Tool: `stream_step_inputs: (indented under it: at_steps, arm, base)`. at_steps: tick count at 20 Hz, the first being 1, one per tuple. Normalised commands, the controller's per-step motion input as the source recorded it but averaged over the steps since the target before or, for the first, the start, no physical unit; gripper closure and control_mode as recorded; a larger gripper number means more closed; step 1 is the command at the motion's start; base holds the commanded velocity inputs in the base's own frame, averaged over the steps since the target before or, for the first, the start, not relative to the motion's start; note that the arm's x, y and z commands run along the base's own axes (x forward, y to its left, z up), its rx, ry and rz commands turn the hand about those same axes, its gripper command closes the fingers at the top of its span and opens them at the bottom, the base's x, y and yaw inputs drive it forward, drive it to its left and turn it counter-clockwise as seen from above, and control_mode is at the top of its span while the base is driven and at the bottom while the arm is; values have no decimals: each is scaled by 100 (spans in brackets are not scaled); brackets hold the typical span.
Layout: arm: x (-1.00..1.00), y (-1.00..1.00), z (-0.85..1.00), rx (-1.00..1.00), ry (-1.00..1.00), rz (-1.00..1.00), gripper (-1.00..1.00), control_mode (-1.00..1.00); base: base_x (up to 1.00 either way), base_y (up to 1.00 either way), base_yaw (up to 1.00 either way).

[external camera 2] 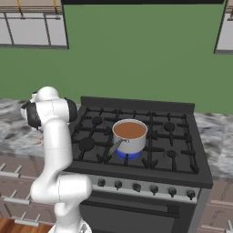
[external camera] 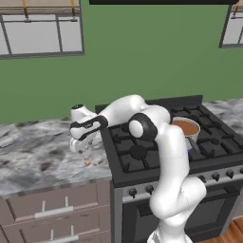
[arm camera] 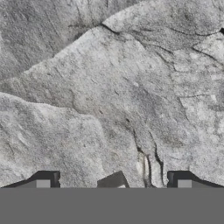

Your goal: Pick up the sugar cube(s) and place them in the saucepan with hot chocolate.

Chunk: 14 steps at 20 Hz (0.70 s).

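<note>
While the arm reaches out to its left over the marble desk (external camera: 38,156), the gripper (external camera: 81,148) hangs low above the stone with its jaws spread wide and nothing in their grip, a stance that suits coming down around something very small. The sugar cube (external camera: 87,162) lies on the desk just below and slightly to the stove side of the gripper, a pale tan speck near the stove's left edge; the fingers have not reached it. In the hand view the fingertips (arm camera: 43,183) stand far apart at the bottom, and a small dark grey block (arm camera: 114,181) sits between them, probably the cube, though I cannot tell for sure. The saucepan (external camera 2: 129,135) stands on a front burner of the stove (external camera 2: 182,136) with a blue flame beneath it, its brown liquid open to the top and its handle pointing toward the front left, well apart from the cube. Judging from this, the pick is about to begin and the carry to the saucepan is still ahead.
</note>
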Motion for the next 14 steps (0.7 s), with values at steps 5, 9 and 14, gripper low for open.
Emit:
stream_step_inputs:
  at_steps: [5,9,14]
  arm:
    - [-15,-12,-16,0,0,-1,-100,-100]
    - [-13,-15,-16,0,1,-3,-100,-100]
    - [-1,-2,-7,0,1,-1,-100,-100]
  base:
    - [0,0,0]
    - [0,0,0]
    - [0,0,0]
